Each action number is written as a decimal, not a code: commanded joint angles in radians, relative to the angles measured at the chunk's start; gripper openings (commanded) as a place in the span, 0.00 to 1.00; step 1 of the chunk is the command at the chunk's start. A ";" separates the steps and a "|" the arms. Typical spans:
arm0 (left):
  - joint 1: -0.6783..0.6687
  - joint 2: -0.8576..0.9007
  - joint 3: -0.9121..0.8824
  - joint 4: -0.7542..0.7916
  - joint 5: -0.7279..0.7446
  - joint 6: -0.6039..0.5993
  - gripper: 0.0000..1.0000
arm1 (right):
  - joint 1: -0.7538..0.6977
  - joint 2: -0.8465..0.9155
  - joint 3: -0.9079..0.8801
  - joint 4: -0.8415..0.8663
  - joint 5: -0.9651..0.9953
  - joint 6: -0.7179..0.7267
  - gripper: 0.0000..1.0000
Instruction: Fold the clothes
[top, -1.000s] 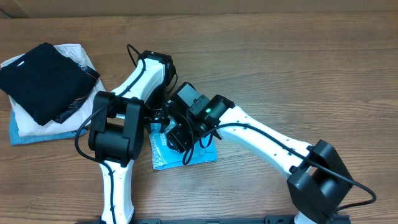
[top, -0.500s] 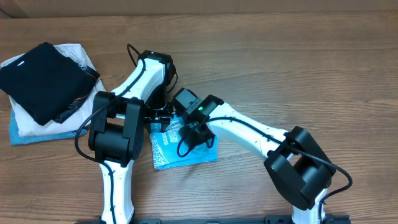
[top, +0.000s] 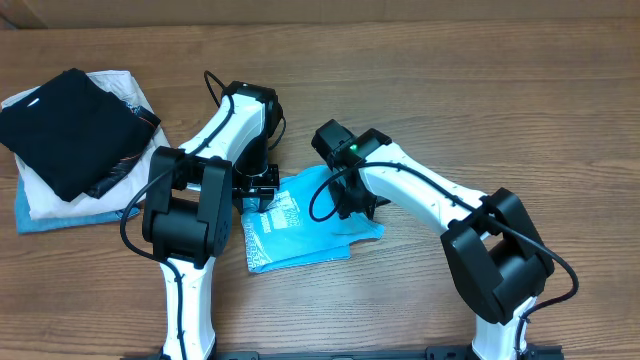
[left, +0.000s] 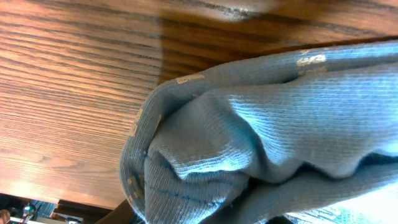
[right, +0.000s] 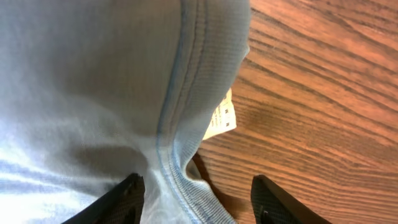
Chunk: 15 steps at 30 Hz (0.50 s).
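by the left edge of the bench (top: 480, 90), toward the far corner, a black garment (top: 70, 125) lies folded on a pale garment (top: 118, 88); neither looks part of this job. right of them, near the middle and closer to the front edge, the left gripper (top: 262, 186) sits at the left border of the sky-blue t-shirt (top: 300, 228). its wrist view is part bare wood, part bunched knit and shows no fingers, so i cannot tell whether it is clamped or slack. the t-shirt lies as a loose, part-folded heap between the two tools, print side up, one flap reaching toward the right edge. at that flap the right gripper (top: 352, 205) is down on the cloth; its wrist view shows the fingers (right: 127, 199) spread wide, released, with the stitched hem (right: 177, 124) running between them and a small label (right: 221, 118) just beyond. judged from this, the cloth is light and limp: it will sag and crease, not slide as a sheet. the doubled hem or a corner looks the firmest place to pinch, with both sides lifted together
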 joint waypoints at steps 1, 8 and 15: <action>-0.013 0.028 -0.017 0.040 0.024 -0.026 0.36 | -0.004 -0.085 -0.001 -0.008 -0.017 0.001 0.59; -0.013 -0.065 0.023 0.041 -0.018 -0.027 0.32 | -0.020 -0.166 -0.001 -0.059 -0.220 -0.010 0.59; -0.013 -0.254 0.042 0.142 -0.056 -0.020 0.57 | -0.019 -0.171 -0.002 -0.103 -0.440 0.086 0.59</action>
